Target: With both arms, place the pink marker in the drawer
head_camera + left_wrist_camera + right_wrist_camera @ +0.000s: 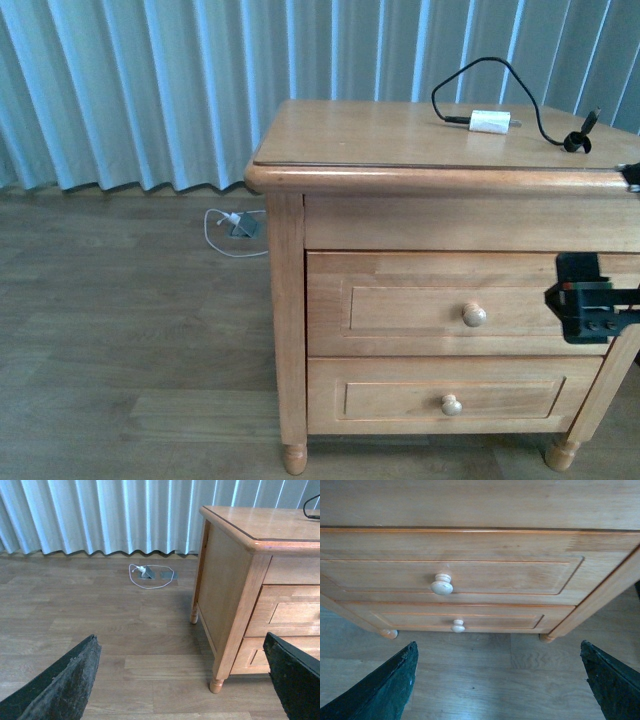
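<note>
The wooden nightstand (440,300) serves as the landmark. Its upper drawer (455,305) is closed, front panel flush, with a round knob (474,315) near the panel's middle; a lower drawer (450,397) below it is closed as well. On the nightstand's top surface (380,135), toward the rear right, lies a white charger block (490,122) with a black cable (500,75) looping up behind it and trailing off to the right. The pink marker shows in none of the views, so its place cannot be told. The right end effector (497,680) is spread wide and holds nothing; its two dark fingers (380,690) frame the floor in front of the nightstand, facing both drawer fronts. In the front view part of the right arm (590,297) sits at the right end of the upper drawer. The left end effector (185,680) is likewise wide open and empty, out to the left of the nightstand over the wood floor (100,625). Beyond it, near the curtain (100,515), a white cord (150,575) coils on the floor.
</note>
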{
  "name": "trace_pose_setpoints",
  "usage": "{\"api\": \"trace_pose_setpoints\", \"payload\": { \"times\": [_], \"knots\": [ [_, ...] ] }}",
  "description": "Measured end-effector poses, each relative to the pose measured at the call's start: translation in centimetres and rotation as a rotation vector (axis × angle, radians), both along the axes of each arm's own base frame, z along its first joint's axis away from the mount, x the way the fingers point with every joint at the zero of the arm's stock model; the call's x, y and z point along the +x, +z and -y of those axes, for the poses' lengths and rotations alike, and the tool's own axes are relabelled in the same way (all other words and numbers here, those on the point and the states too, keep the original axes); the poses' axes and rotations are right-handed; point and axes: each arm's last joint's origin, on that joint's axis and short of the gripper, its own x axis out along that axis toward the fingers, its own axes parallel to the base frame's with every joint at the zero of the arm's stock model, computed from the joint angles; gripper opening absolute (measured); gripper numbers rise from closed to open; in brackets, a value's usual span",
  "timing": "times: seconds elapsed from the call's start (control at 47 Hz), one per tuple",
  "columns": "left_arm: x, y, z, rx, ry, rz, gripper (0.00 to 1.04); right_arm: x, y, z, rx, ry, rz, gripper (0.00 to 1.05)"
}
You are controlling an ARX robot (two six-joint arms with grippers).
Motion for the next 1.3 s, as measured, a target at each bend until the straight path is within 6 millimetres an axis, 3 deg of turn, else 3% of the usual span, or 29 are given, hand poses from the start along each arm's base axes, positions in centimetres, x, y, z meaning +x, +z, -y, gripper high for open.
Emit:
{"api": "trace_pose_setpoints", "payload": {
  "times": [0.128,0.234,0.468,0.595,0.786,0.914,1.02,1.233,1.296],
  "knots": [
    [0.0,0.0,0.0,0.0,0.0,0.0,0.99,-4.8,3.9,-0.2,-0.015,-0.012,0.059,0.96],
    [0.0,0.0,0.0,0.0,0.0,0.0,0.99,-8.2,6.0,-0.6,-0.025,-0.014,0.112,0.96],
    [0.0,0.0,0.0,0.0,0.0,0.0,0.99,-14.3,7.9,-0.4,-0.011,-0.064,0.19,0.96],
    [0.0,0.0,0.0,0.0,0.0,0.0,0.99,-16.4,8.7,0.3,0.007,-0.145,0.266,0.96],
    [0.0,0.0,0.0,0.0,0.0,0.0,0.99,-16.5,8.6,0.4,0.011,-0.142,0.268,0.96],
    [0.0,0.0,0.0,0.0,0.0,0.0,0.99,-17.2,7.0,0.8,0.027,-0.077,0.552,0.67],
    [0.0,0.0,0.0,0.0,0.0,-0.001,0.99,-17.9,5.1,1.8,0.013,-0.084,0.553,0.41],
    [0.0,0.0,0.0,0.0,0.0,-0.001,0.99,-18.6,3.3,1.9,0.008,-0.081,0.553,0.02],
    [0.0,0.0,0.0,0.0,0.0,-0.001,0.99,-18.9,2.8,1.9,0.006,-0.08,0.556,0.01]
  ]
}}
